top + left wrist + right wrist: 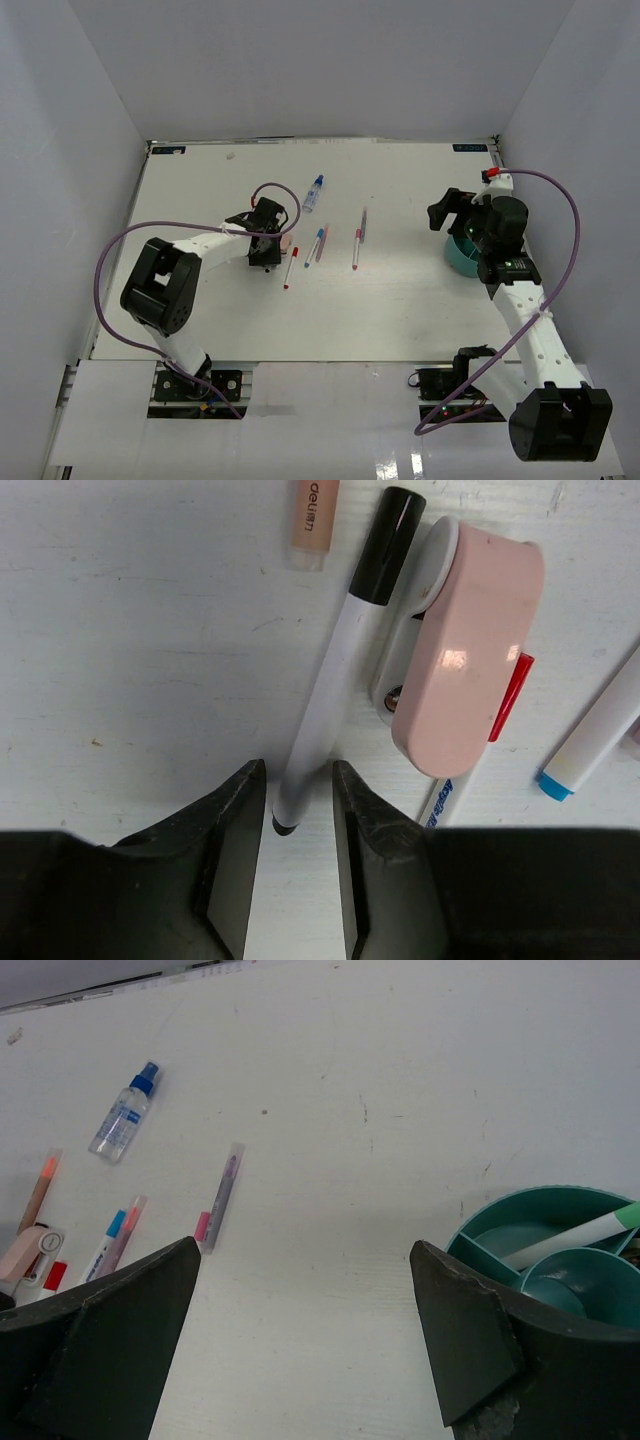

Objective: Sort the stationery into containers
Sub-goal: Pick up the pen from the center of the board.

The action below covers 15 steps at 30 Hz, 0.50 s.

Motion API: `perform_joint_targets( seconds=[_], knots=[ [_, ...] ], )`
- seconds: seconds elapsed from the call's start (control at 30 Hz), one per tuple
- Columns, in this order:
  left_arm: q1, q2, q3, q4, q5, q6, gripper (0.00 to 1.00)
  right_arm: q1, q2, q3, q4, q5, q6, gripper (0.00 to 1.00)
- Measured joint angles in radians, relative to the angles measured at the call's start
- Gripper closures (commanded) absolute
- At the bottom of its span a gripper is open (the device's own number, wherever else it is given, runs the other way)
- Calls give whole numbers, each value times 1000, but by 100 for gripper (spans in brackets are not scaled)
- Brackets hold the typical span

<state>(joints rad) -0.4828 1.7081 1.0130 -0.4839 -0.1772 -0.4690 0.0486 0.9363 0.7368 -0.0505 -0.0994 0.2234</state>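
Observation:
A white pen with a black cap (335,670) lies on the table. Its bare end sits between the fingers of my left gripper (298,770), which are open narrowly with a thin gap on each side. Beside the pen rest a pink stapler, a pinkish pen (315,520), a red-capped pen (510,695) and a blue-capped pen (590,745). A blue-capped bottle (313,192) and a pink-capped pen (358,240) lie mid-table. My right gripper (305,1248) hangs wide open and empty next to the teal bowl (500,1210), which holds a green-capped marker (575,1235).
White walls enclose the table on three sides. The left arm's purple cable (110,260) loops over the table's left side, and the right arm's cable (570,205) arcs above the bowl. The bottle (123,1115) lies far from both grippers.

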Motion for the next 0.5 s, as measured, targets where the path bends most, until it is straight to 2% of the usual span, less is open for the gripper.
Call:
perform_joint_targets(
  seconds=[0.2,0.27,0.5],
  knots=[
    [-10,2,0,-2,-14,-2,85,13,-6,0,0,8,-6,8],
    [-13,-2,-2,-1,-14,-2,88,16,-8,0,2,9,-8,7],
    [-26,-111,-66,-14,10,5,88,35,-8,-8,45,-63,-14,7]
  ],
)
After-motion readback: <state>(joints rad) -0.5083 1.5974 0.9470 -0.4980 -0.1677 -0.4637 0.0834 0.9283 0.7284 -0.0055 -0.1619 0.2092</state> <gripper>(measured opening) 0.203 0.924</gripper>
